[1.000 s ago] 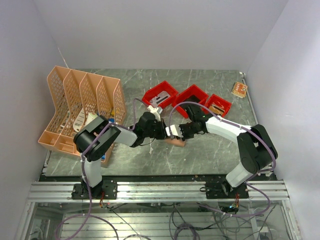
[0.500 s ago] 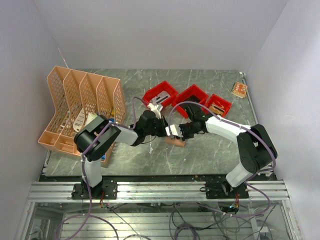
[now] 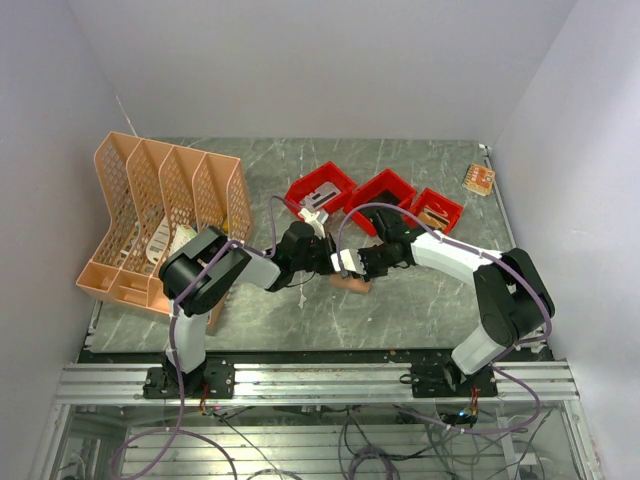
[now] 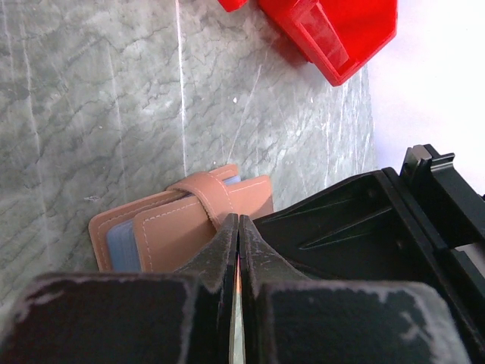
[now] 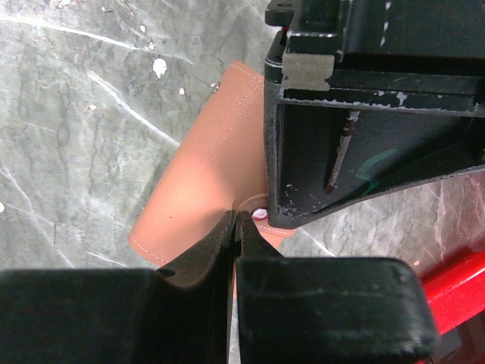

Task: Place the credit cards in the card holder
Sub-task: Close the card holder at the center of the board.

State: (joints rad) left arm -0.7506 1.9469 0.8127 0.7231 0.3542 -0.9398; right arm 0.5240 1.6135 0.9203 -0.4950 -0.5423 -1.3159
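Both arms meet over the middle of the bench [image 4: 91, 114], a little nearer its near edge than its far one. The left gripper [image 4: 239, 221] has its fingers pressed together, tips down at the end of the holder's strap [image 4: 208, 199]. Whether it nips a sliver of strap I can't tell from here. The right gripper [image 5: 234, 218] is pressed together too, its tips touching the holder [image 4: 174, 231] just beside the left one.

The holder lies flat and folded, strap across it, with a blue card [image 4: 117, 244] edge showing inside. The other card I can't see.

I'd judge the loading about done and the fastening in hand. Next, one gripper should steady the holder while the other presses the strap home. Then both should lift straight off without dragging it. Beyond, toward the far edge, sit the red bins [image 3: 380, 190].
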